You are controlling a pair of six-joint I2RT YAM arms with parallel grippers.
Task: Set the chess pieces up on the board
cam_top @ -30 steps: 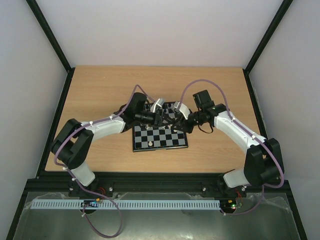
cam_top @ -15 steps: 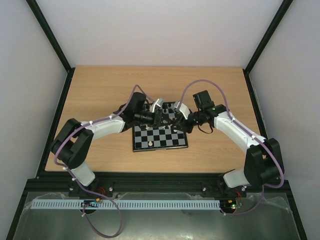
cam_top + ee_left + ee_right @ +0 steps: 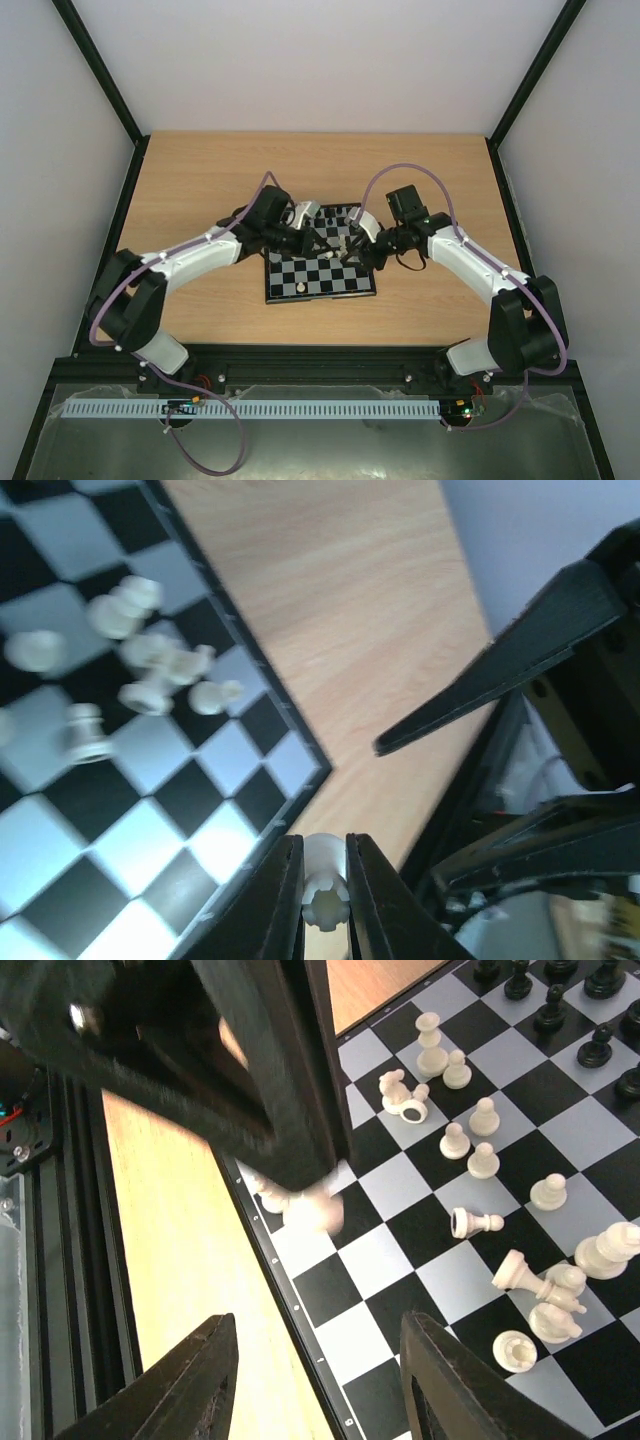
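Note:
The board point(image 3: 300, 272) lies mid-table, and both grippers meet over its far half. My left gripper point(image 3: 325, 900) is shut on a cream-white rook-like piece point(image 3: 325, 880), held just past the board's corner point(image 3: 300, 770). In the right wrist view the same left gripper point(image 3: 262, 1080) is a blurred black mass with the white piece point(image 3: 315, 1210) under it. My right gripper point(image 3: 325, 1390) stands open over the board edge point(image 3: 270, 1260), nothing between its fingers. Several white chess pieces point(image 3: 470, 1145) stand or lie scattered, and black ones point(image 3: 555, 1005) are at the far side.
One white piece point(image 3: 301, 288) stands alone near the board's front edge. Bare wooden table point(image 3: 200, 180) surrounds the board. A black frame rail point(image 3: 70, 1260) runs beside the table in the right wrist view. The two grippers point(image 3: 335, 246) are almost touching.
My left jaws have closed on the white piece and my right jaws have opened. The left arm has drawn back, its elbow lower and further left.

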